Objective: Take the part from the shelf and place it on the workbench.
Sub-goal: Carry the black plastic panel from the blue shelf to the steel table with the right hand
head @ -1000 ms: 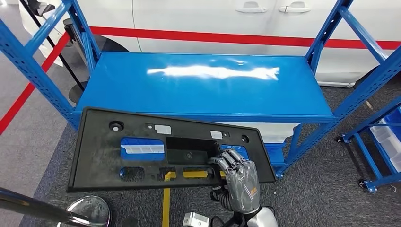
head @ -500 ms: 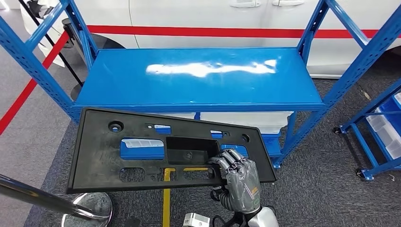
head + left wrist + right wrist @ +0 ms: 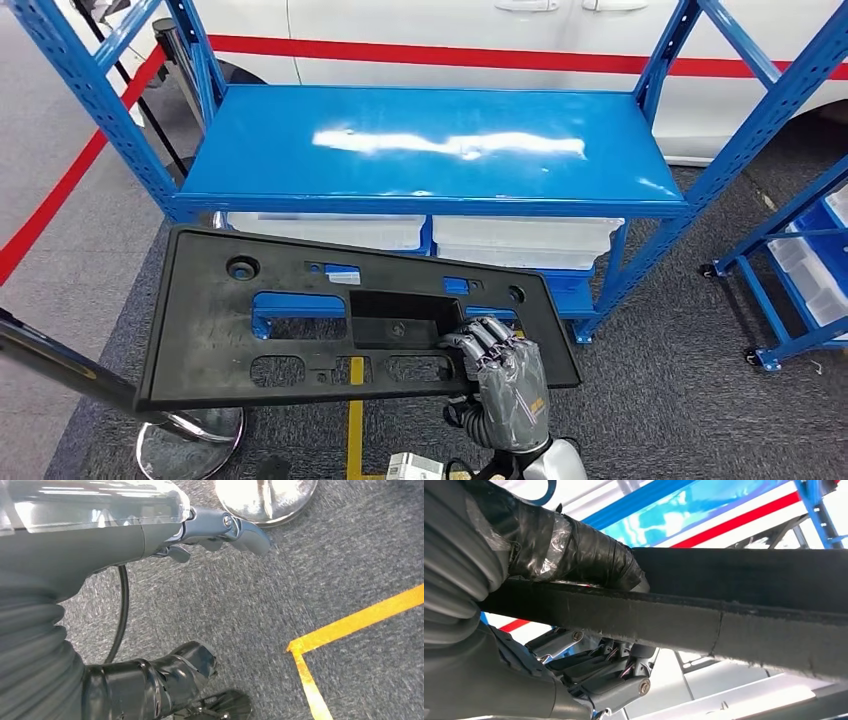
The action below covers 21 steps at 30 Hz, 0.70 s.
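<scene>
Black plastic panel (image 3: 300, 320) already off the blue shelf (image 3: 430, 150), its edge clasped by the right hand (image 3: 505, 385); left hand (image 3: 220, 527) apparently empty; workbench placement remains

A blue steel shelf rack (image 3: 430, 150) stands in the middle, its glossy top shelf catching a bright streak of overhead light. White plastic bins (image 3: 525, 240) sit side by side on the level beneath it. Behind the rack, at the far side, is a white vehicle body (image 3: 450, 30) with door handles and a red barrier belt in front of it. The floor is grey carpet (image 3: 680, 400), with the red belt stretched above it on the left and yellow tape (image 3: 355, 420) near the front. A chrome stanchion base (image 3: 190, 450) rests near left. A second blue rack on castors (image 3: 800, 290) stands at the right.
</scene>
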### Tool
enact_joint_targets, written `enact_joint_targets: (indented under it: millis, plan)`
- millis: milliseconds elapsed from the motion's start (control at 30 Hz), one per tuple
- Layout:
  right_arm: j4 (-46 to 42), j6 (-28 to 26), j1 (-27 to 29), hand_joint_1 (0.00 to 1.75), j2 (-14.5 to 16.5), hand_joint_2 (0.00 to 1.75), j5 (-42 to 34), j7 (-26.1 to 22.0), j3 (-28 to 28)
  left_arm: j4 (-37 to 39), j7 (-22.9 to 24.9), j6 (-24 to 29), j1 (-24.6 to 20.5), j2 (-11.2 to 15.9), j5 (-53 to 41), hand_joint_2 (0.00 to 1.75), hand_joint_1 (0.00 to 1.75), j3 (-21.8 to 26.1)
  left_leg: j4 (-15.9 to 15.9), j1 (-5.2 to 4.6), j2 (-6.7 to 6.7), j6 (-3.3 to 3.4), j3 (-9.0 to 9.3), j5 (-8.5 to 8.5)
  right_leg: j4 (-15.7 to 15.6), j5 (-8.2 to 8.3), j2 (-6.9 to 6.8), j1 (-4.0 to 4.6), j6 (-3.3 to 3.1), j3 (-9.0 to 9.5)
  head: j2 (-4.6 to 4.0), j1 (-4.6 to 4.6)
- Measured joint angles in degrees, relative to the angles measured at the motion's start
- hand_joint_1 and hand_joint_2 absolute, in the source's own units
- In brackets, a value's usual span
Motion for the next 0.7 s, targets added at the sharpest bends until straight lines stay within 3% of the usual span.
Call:
enact_joint_targets:
  millis: [67, 100, 133, 167, 233, 300, 333, 433, 500, 567, 600, 633, 667, 700]
  plan:
    - [0.01, 0.0, 0.04, 1.75, 0.0, 1.75, -0.15, -0.05, -0.01, -0.01, 0.0, 0.0, -0.04, 0.02, -0.02, 1.75, 0.0, 0.02, 0.16, -0.07, 0.1, 0.37, -1.24, 0.92, 7.12, -4.94, 0.06, -0.16, 0.4, -2.19, 0.0, -0.01]
    - [0.01, 0.0, 0.08, 1.75, 0.0, 1.75, -0.19, -0.05, -0.01, -0.01, 0.0, 0.0, -0.01, 0.02, -0.02, 1.75, 0.0, 0.02, 0.27, -0.11, 0.15, 0.37, -1.91, 1.34, 10.16, -6.18, 0.06, -0.24, 0.53, -2.85, 0.01, -0.01]
    - [0.01, 0.0, 0.11, 1.75, 0.0, 1.75, -0.22, -0.05, -0.01, -0.01, 0.0, -0.01, 0.01, 0.02, -0.02, 1.75, 0.0, 0.03, 0.39, -0.14, 0.2, 0.34, -2.54, 1.72, 11.52, -6.18, 0.06, -0.3, 0.57, -2.66, 0.01, -0.02]
    - [0.01, 0.0, 0.12, 1.75, 0.0, 1.75, -0.25, -0.05, -0.01, -0.01, 0.0, -0.01, 0.02, 0.02, -0.02, 1.75, 0.0, 0.03, 0.5, -0.16, 0.22, 0.28, -3.1, 2.06, 10.65, -5.13, 0.06, -0.33, 0.49, -1.36, 0.01, -0.01]
    - [0.01, -0.01, 0.09, 1.75, 0.0, 1.75, -0.28, -0.05, -0.01, -0.01, 0.0, -0.02, 0.02, 0.01, -0.02, 1.75, 0.0, 0.04, 0.65, -0.18, 0.2, 0.03, -3.84, 2.65, 3.26, -2.48, 0.09, -0.27, 0.01, 4.01, 0.01, -0.01]
    - [-0.01, -0.02, 0.04, 1.75, 0.0, 1.75, -0.31, -0.1, -0.03, -0.01, 0.0, -0.02, -0.01, -0.01, -0.02, 1.75, 0.0, 0.06, 0.62, -0.24, 0.16, -0.55, -4.17, 3.28, -4.03, -1.64, 0.18, 0.09, -0.56, 8.54, 0.01, -0.01]
    - [-0.02, -0.03, 0.02, 1.75, 0.0, 1.75, -0.35, -0.15, -0.05, -0.01, 0.0, -0.02, -0.02, -0.01, -0.02, 1.75, 0.0, 0.07, 0.54, -0.22, 0.16, -0.93, -4.27, 3.62, -5.73, -1.75, 0.23, 0.32, -0.78, 9.38, 0.0, -0.02]
    - [-0.02, -0.04, 0.05, 1.75, 0.02, 1.75, -0.6, -0.33, -0.09, 0.0, -0.01, -0.02, 0.04, -0.01, -0.02, 1.75, 0.0, 0.07, 0.52, -0.14, 0.14, -2.02, -4.66, 3.9, -6.58, -0.65, 0.15, 0.29, -1.84, 8.94, 0.0, -0.04]
    - [-0.02, -0.05, 0.08, 1.75, 0.03, 1.75, -0.84, -0.49, -0.1, 0.0, -0.03, -0.02, 0.09, 0.01, 0.0, 1.75, 0.0, 0.07, 3.65, -0.13, 0.04, -2.46, -5.98, 0.64, -7.02, 0.43, -0.05, 0.01, -2.9, 8.16, 0.01, -0.12]
    - [-0.03, -0.07, 0.19, 1.75, 0.03, 1.75, -1.01, -0.59, -0.14, -0.01, -0.03, -0.02, 0.11, 0.03, 0.06, 1.75, 0.0, 0.07, 10.58, -0.07, 0.0, -2.75, -8.28, -4.34, -6.87, 1.26, -0.16, 0.2, -3.4, 6.92, 0.01, -0.18]
    - [-0.02, -0.07, 0.31, 1.75, 0.02, 1.75, -1.06, -0.61, -0.16, 0.0, -0.03, -0.02, 0.13, 0.04, 0.09, 1.75, 0.0, 0.07, 13.97, -0.06, 0.01, -2.89, -9.16, -5.89, -6.7, 1.63, -0.19, 0.29, -3.44, 6.24, 0.01, -0.18]
    - [-0.02, -0.07, 0.43, 1.75, 0.02, 1.75, -1.09, -0.63, -0.19, 0.0, -0.02, -0.02, 0.17, 0.06, 0.11, 1.75, 0.0, 0.07, 15.88, -0.06, 0.01, -2.96, -9.31, -6.27, -6.46, 1.97, -0.2, 0.36, -3.42, 5.55, 0.01, -0.18]
    - [-0.01, -0.07, 0.53, 1.75, 0.02, 1.75, -1.13, -0.64, -0.21, 0.0, -0.02, -0.02, 0.19, 0.06, 0.11, 1.75, 0.0, 0.07, 15.84, -0.07, 0.01, -2.97, -8.49, -5.59, -6.13, 2.25, -0.2, 0.39, -3.35, 4.85, 0.0, -0.18]
    - [-0.01, -0.07, 0.6, 1.75, 0.02, 1.75, -1.15, -0.66, -0.24, 0.0, -0.03, -0.02, 0.2, 0.07, 0.11, 1.75, 0.0, 0.07, 13.48, -0.07, 0.01, -2.91, -6.53, -4.11, -5.72, 2.45, -0.18, 0.39, -3.26, 4.2, 0.0, -0.18]
